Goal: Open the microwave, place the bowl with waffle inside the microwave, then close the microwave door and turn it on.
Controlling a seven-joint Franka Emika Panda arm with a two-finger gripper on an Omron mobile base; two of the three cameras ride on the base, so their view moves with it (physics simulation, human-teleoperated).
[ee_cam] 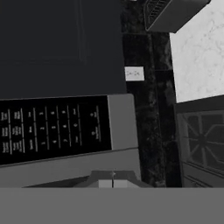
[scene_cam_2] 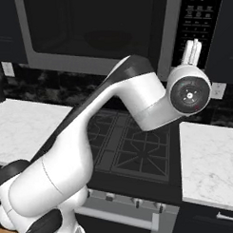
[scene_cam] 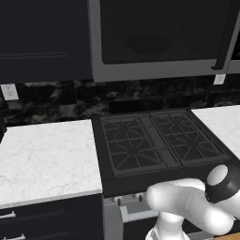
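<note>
The microwave hangs above the stove, and its dark glass door is shut, with the slim bar handle on its right edge. A dim round bowl shape shows through the glass; its colour is too dark to make out. My gripper is raised right in front of the black keypad at the microwave's right end. The fingertips sit together, holding nothing. In the hand view the gripper rests close to the keypad, which appears rolled sideways.
The black stove lies under the microwave, with white marble counters to its left and right. Dark navy cabinets flank the microwave. A wall outlet and a grey vented box stand to the right.
</note>
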